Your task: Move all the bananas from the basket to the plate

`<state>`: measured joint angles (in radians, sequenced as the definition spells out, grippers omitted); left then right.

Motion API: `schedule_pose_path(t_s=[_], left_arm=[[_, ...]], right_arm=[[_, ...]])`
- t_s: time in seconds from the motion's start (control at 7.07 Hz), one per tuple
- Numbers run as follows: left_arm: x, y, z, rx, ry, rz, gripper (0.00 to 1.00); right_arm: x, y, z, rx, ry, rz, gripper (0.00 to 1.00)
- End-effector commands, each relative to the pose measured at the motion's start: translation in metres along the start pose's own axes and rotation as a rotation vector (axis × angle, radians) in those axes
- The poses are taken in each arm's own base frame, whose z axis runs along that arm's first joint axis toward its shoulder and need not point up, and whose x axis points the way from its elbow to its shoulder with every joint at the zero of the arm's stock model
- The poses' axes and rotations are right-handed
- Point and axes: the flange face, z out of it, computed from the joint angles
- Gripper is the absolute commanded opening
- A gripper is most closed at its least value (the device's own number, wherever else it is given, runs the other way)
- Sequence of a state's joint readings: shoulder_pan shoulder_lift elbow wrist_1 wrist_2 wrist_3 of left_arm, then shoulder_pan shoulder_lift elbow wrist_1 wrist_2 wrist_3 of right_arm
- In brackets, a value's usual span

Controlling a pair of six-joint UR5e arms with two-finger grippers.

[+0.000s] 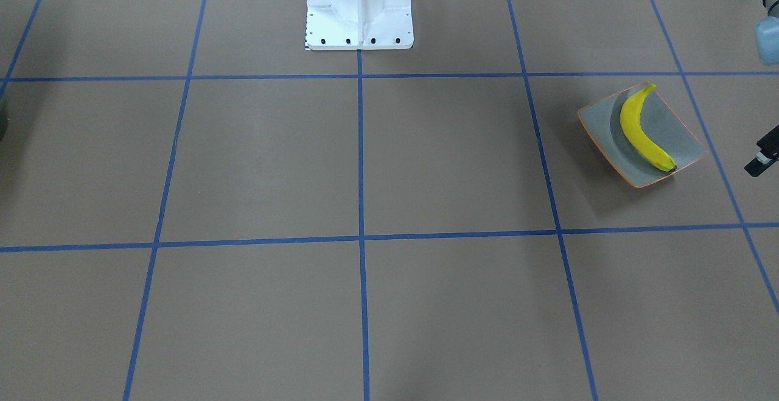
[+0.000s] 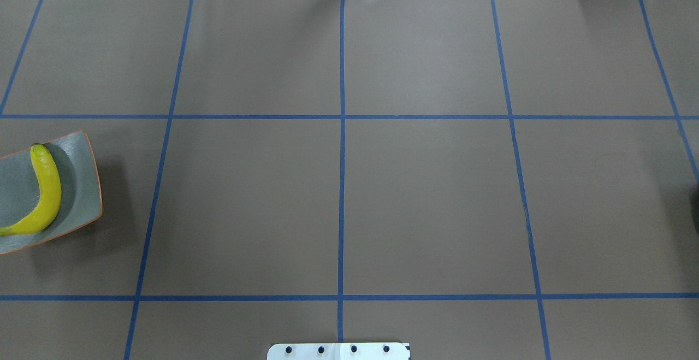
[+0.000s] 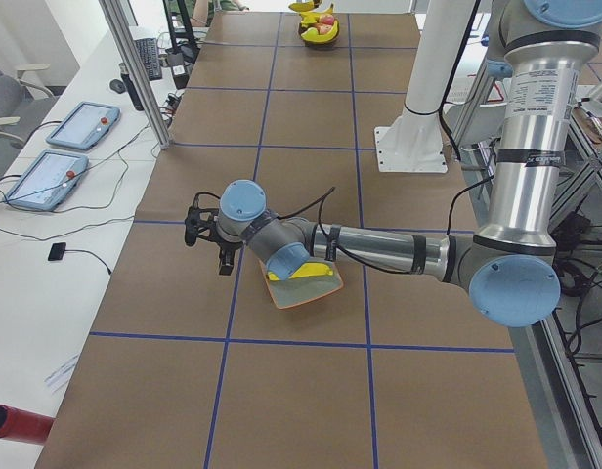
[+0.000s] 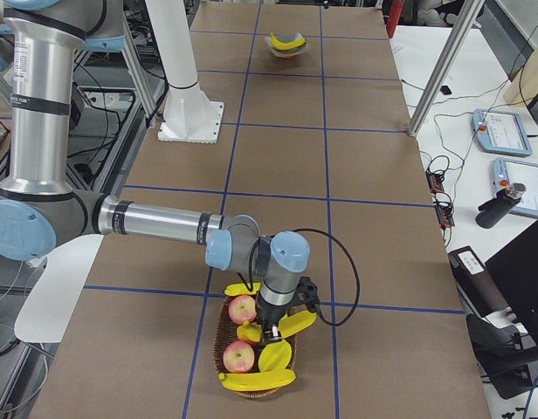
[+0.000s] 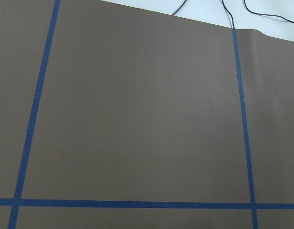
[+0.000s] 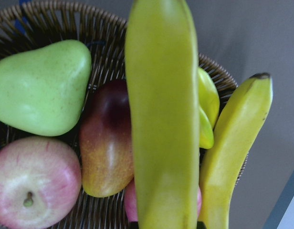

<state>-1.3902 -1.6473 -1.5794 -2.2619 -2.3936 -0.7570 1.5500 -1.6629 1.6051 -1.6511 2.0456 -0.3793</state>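
The plate (image 1: 681,139) (image 2: 79,185) lies on the table's left part with one banana (image 1: 642,133) (image 2: 46,196) across it. My left gripper (image 1: 761,159) (image 3: 208,239) hovers just beyond the plate's outer side; only a sliver shows at the front view's edge, but it is open. The basket (image 4: 218,345) (image 6: 51,19) sits at the far right end and holds bananas (image 4: 260,379). My right gripper (image 4: 271,332) lifts a banana above it. One banana (image 6: 161,119) fills the middle of the right wrist view, another (image 6: 237,143) lies beside it. The fingers are hidden.
A green pear (image 6: 42,86), a reddish pear (image 6: 106,143) and apples (image 6: 32,181) (image 4: 243,307) share the basket. The white robot base (image 1: 359,11) (image 2: 338,352) stands at the table's middle. Teach pendants (image 3: 57,166) lie on a side table.
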Motion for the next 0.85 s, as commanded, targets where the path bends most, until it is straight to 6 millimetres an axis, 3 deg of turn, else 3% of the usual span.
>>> schedule_pose_path(t_s=[0.0,0.14,0.28,0.42,0.71], left_arm=[[0.012,-0.013,0.011,-0.007,0.006,-0.024,1.00],[0.037,-0.025,0.025,-0.020,0.023,-0.056,1.00],[0.067,-0.031,0.047,-0.043,0.039,-0.058,1.00],[0.099,-0.039,0.064,-0.061,0.058,-0.043,1.00],[0.211,-0.049,0.084,-0.090,0.143,-0.096,1.00]], right_arm=[[-0.012,-0.107,-0.086,0.091,-0.063,0.004,0.00],[-0.030,-0.146,-0.123,0.153,-0.133,0.047,0.00],[-0.073,-0.189,-0.149,0.185,-0.185,0.090,0.00],[-0.136,-0.235,-0.170,0.192,-0.203,0.091,0.00],[-0.275,-0.291,-0.205,0.189,-0.369,0.090,0.00]])
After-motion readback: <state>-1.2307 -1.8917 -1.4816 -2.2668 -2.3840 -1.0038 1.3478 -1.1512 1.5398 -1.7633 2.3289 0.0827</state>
